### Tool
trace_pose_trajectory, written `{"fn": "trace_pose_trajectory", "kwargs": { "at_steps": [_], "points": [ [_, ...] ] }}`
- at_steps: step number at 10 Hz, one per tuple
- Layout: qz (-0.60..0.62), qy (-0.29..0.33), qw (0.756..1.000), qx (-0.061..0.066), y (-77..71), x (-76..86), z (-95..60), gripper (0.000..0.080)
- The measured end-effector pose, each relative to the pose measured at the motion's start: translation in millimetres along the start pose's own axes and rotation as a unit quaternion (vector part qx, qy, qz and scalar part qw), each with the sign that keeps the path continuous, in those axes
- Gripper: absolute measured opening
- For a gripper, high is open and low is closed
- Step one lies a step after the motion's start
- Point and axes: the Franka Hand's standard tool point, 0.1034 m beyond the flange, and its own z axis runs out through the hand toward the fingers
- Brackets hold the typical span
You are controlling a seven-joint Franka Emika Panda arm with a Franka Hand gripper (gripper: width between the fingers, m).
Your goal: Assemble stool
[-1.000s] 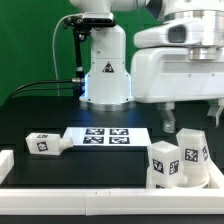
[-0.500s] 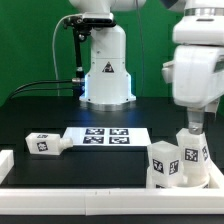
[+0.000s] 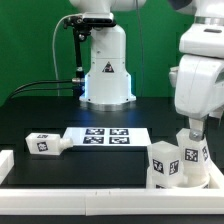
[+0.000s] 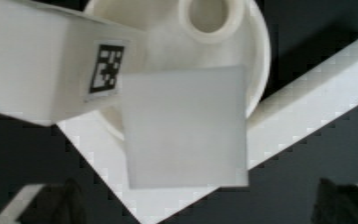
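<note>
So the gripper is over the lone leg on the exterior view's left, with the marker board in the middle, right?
Not quite. In the exterior view the gripper hangs over the upright legs on that view's right, not over the lone leg lying on the left. The marker board is in the middle, as said.

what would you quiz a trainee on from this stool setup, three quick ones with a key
1. True or false: the gripper hangs over the marker board.
2. What lies alone on the exterior view's left? A: a leg. B: a screwdriver. C: a cup.
3. Fill in: in the wrist view, the seat is ___ in shape.

Key: 1 false, it hangs over the upright legs on the exterior view's right. 2 A. 3 round.
</note>
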Motion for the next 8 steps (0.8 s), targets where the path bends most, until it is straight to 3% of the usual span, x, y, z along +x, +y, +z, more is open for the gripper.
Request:
{"fn": "trace_pose_trajectory", "kwargs": {
  "at_steps": [7,8],
  "points": [
    [0.028,0.003,1.000,-0.004,7.5,-12.4,12.7,0.0622],
    [0.033,0.003,0.999,-0.004,7.8,-12.7,12.8,0.0444]
  ]
}}
